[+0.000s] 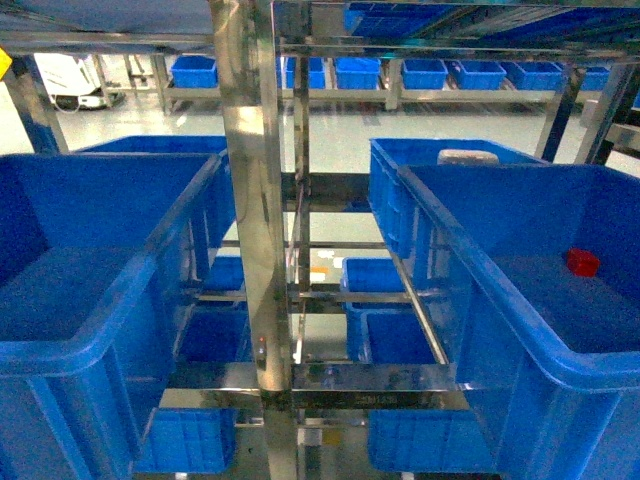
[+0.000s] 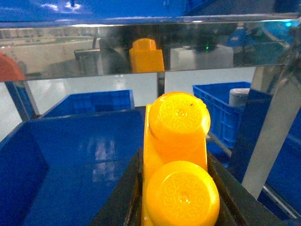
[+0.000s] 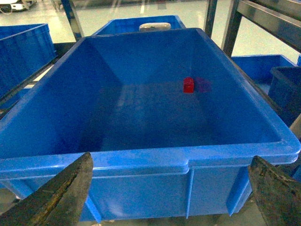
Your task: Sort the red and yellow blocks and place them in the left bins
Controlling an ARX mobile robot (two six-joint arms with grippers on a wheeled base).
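Neither arm shows in the head view; left end effector pinches the yellow block above a blue bin; right end effector spread, facing the bin holding the red block.

One yellow block and one red block show. Two large blue tubs, left and right.

Left gripper: I see only dark finger edges beside the orange-yellow two-stud plastic brick; the bottom edge cuts both off.
Right gripper: just two dark fingertips show at the lower corners.
Small glossy red block: too small for me to count studs.
White object behind the large blue tub: mostly hidden, I cannot identify it.
Both arms: not visible in the head view.
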